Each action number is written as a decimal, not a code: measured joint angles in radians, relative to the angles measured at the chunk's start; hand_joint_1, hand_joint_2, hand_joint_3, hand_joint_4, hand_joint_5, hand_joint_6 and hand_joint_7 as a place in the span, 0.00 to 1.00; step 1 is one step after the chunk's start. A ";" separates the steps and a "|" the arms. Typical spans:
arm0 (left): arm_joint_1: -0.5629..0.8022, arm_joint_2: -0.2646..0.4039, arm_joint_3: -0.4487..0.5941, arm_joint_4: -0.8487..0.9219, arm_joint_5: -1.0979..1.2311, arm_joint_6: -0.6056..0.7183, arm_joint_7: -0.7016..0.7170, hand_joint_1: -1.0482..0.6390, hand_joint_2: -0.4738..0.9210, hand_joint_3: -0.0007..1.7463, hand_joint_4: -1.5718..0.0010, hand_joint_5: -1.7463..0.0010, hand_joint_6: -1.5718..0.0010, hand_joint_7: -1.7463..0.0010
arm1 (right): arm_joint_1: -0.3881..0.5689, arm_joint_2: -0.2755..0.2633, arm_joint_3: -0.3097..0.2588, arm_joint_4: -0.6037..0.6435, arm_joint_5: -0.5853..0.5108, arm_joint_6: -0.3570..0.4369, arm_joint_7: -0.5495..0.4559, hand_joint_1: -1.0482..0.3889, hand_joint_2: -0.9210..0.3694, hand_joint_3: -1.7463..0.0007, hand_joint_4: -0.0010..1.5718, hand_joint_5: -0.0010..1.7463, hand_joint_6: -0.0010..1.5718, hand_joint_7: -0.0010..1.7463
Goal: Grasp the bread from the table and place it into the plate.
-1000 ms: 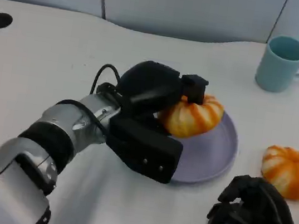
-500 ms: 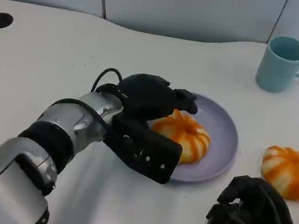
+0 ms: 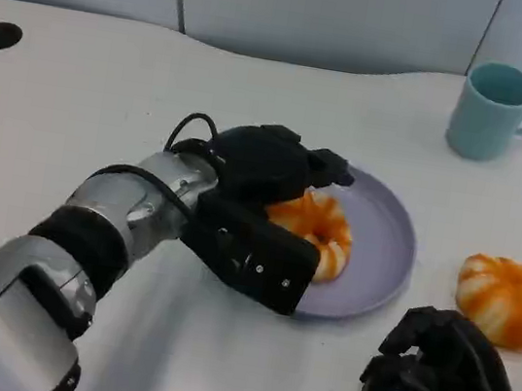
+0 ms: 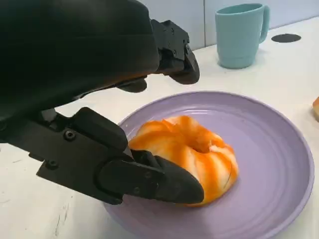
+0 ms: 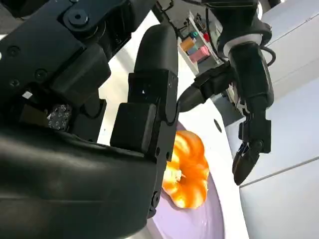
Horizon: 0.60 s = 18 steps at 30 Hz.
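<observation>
Bread on the plate, left hand around it

Head view: the orange-striped bread lies on the purple plate, toward its near-left side, with the left hand over and beside it; whether the fingers grip or merely bracket it is unclear here. A second bread sits on the tabletop right of the plate, the right hand curled near it, holding nothing. A teal mug stands behind; its contents cannot be told. Left wrist view: one finger touches the bread's near side and the upper fingers hang clear above, so the hand looks spread. The bread looks soft, light and squashable, best taken gently across its rounded sides. Right wrist view: the bread lies on the plate.
</observation>
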<state>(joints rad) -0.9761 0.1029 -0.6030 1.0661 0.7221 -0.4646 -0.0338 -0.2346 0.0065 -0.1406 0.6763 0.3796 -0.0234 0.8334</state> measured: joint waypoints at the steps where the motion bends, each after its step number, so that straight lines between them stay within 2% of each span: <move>1: 0.004 0.012 0.021 -0.019 -0.031 -0.007 -0.015 0.12 1.00 0.13 1.00 0.69 1.00 0.67 | 0.000 0.000 0.000 0.000 0.000 0.000 0.000 0.00 0.33 1.00 1.00 0.32 1.00 0.18; 8: 0.107 0.096 0.163 -0.163 -0.212 -0.057 -0.096 0.15 1.00 0.13 1.00 0.64 0.92 0.75 | -0.001 -0.002 -0.001 -0.002 -0.001 0.005 -0.009 0.00 0.33 1.00 1.00 0.32 1.00 0.19; 14: 0.263 0.125 0.320 -0.299 -0.457 -0.083 -0.196 0.19 1.00 0.13 1.00 0.56 0.87 0.78 | -0.005 -0.007 -0.003 0.001 -0.001 0.005 -0.011 0.00 0.33 1.00 1.00 0.32 1.00 0.19; 15: 0.285 0.126 0.341 -0.321 -0.491 -0.084 -0.214 0.22 1.00 0.11 0.91 0.51 0.82 0.77 | -0.006 -0.009 -0.004 0.003 -0.001 0.005 -0.011 0.00 0.33 1.00 1.00 0.32 1.00 0.19; 17: 0.339 0.117 0.393 -0.375 -0.602 -0.079 -0.269 0.23 1.00 0.10 0.86 0.48 0.78 0.76 | -0.008 -0.010 -0.004 0.007 -0.001 0.005 -0.011 0.00 0.33 1.00 1.00 0.32 1.00 0.19; 18: 0.366 0.107 0.417 -0.399 -0.659 -0.077 -0.294 0.25 1.00 0.11 0.72 0.45 0.68 0.74 | -0.009 -0.011 -0.005 0.008 -0.001 0.005 -0.010 0.00 0.33 1.00 1.00 0.32 1.00 0.19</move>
<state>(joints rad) -0.6105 0.2099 -0.1860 0.6667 0.0629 -0.5417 -0.3274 -0.2438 -0.0040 -0.1455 0.6847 0.3788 -0.0184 0.8234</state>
